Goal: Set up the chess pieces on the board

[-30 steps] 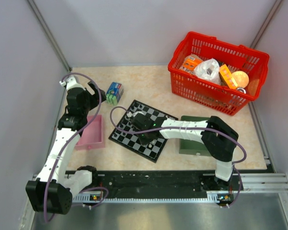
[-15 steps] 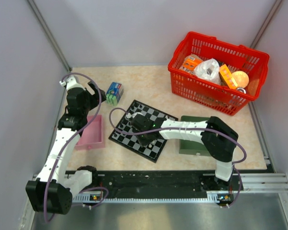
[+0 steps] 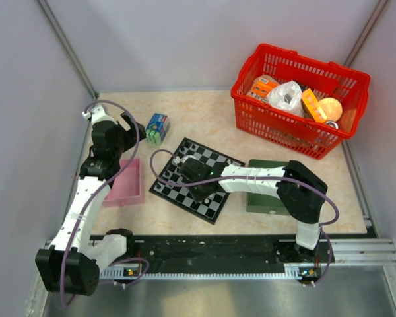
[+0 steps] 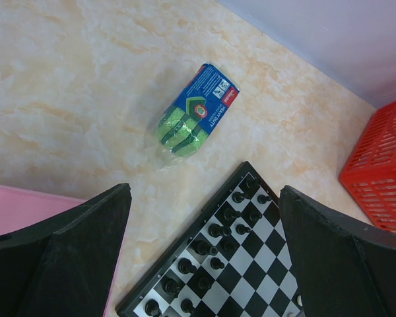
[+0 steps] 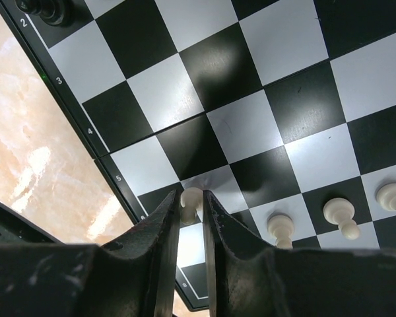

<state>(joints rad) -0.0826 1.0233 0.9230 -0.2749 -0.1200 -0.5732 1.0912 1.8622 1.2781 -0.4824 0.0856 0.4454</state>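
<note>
The board (image 3: 208,206) lies in the middle of the table, black and silvery checks. My right gripper (image 3: 197,188) hangs low over its near part. In the right wrist view its fingers (image 5: 191,195) are shut on a pale chess piece (image 5: 189,207) standing near the board's edge. Three more pale pieces (image 5: 340,212) stand in a row to its right, and one dark piece (image 5: 49,10) at the far corner. My left gripper (image 4: 204,264) is open and empty, high above the table to the left of the board's far left edge, where several dark pieces (image 4: 214,231) stand in two rows.
A red basket (image 3: 297,99) full of goods stands at the back right. A green sponge pack (image 3: 157,129) lies behind the board. A pink tray (image 3: 127,185) is left of the board, under the left arm. A green tray (image 3: 267,191) sits to the right, under the right arm.
My right gripper has shifted slightly left over the board. The left arm has not moved.
</note>
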